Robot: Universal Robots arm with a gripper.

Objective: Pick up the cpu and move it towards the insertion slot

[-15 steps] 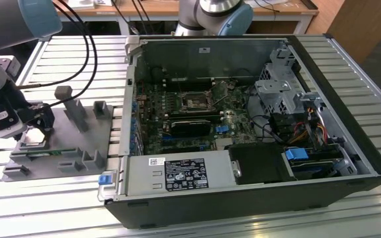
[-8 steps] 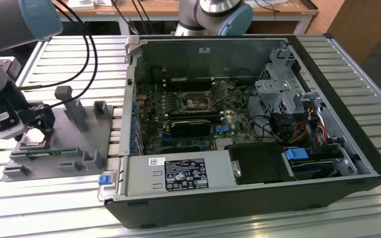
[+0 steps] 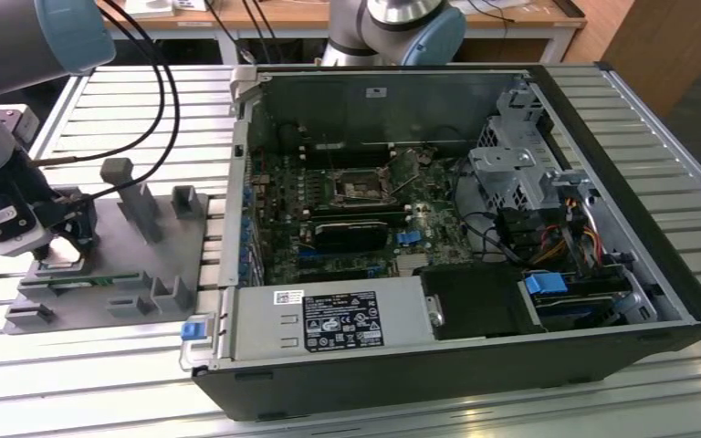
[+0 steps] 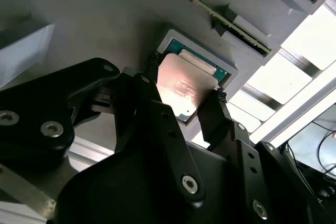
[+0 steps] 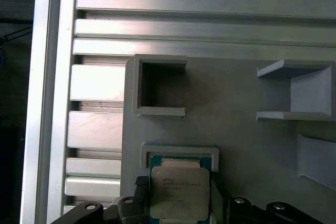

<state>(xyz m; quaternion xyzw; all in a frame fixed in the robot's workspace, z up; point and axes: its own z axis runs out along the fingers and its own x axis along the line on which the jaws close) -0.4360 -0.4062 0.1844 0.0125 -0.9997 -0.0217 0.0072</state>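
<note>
Pinching the small, square, silvery-topped cpu (image 4: 184, 90) by opposite edges, the black two-fingered gripper (image 4: 185, 77) hangs at a square pocket of the grey moulded tray (image 4: 105, 19).

Print on white power-supply label (image 3: 340, 321) and cpu (image 5: 179, 191) lid: too small, unreadable.

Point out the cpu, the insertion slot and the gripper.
cpu (image 5: 176, 192): first wrist view, centre of its silvery top.
insertion slot (image 3: 360, 189): exterior view, dark centre of the socket.
gripper (image 4: 185, 77): second wrist view, midway between its fingertips, either side of the cpu.
</note>
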